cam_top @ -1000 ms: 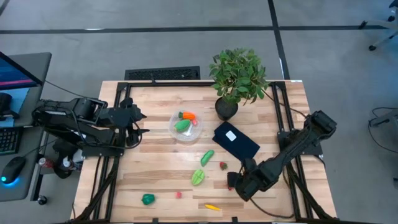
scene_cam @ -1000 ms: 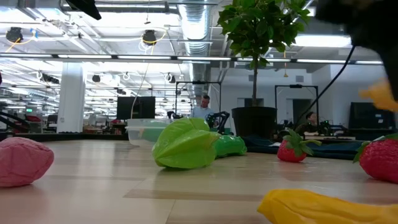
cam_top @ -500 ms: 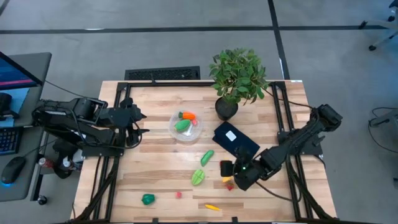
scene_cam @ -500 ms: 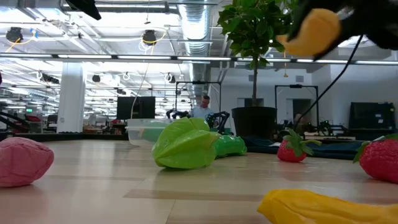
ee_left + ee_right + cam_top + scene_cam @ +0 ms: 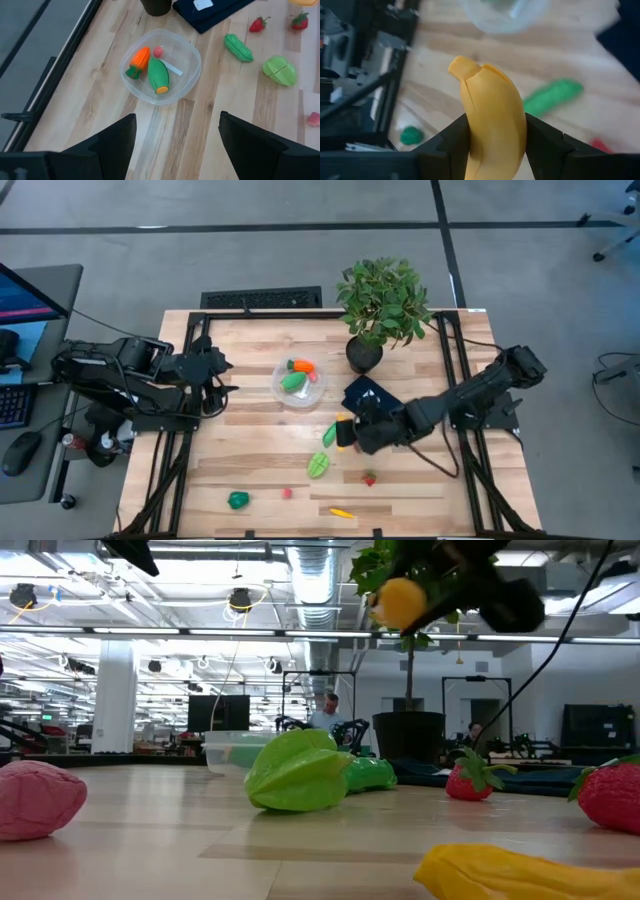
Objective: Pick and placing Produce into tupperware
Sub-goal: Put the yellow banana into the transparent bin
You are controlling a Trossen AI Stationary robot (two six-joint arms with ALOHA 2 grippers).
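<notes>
Fingers of the right gripper press on both sides of a yellow banana, and we see that gripper held above the middle of the table, just beside the dark blue pad. In the low view the banana hangs high in the air. Below it on the wood lie a green cucumber, a light green fruit and a red strawberry. Farther toward the front edge we find a dark green pepper, a small pink piece and a yellow-orange piece.

The clear round container sits near the plant pot, well apart from the banana. In it we see an orange carrot, a green piece and a small pink ball.

The left gripper waits at the table's left side, its fingers spread wide and holding nothing.
</notes>
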